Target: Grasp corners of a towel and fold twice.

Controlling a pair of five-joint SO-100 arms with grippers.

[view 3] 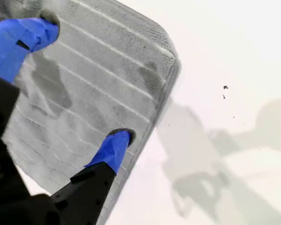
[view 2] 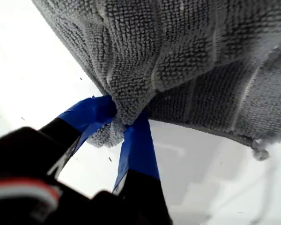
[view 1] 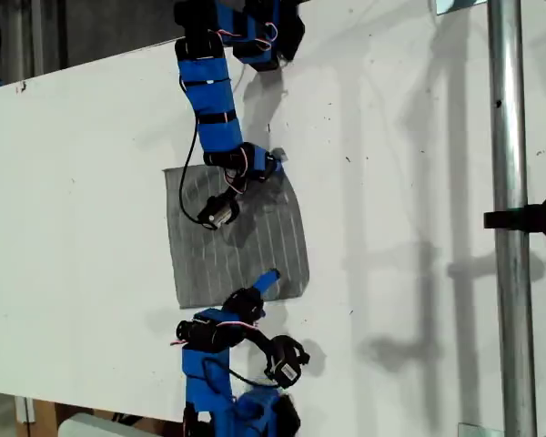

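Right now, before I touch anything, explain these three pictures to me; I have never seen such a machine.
Two small blue robot arms work at a white table. One picture looks down on the whole scene; the other two come from cameras riding on each arm's gripper. A grey striped towel lies on the table. My first gripper is pinched shut on a bunch of towel at its edge. My second gripper is open over the towel near a corner, holding nothing.
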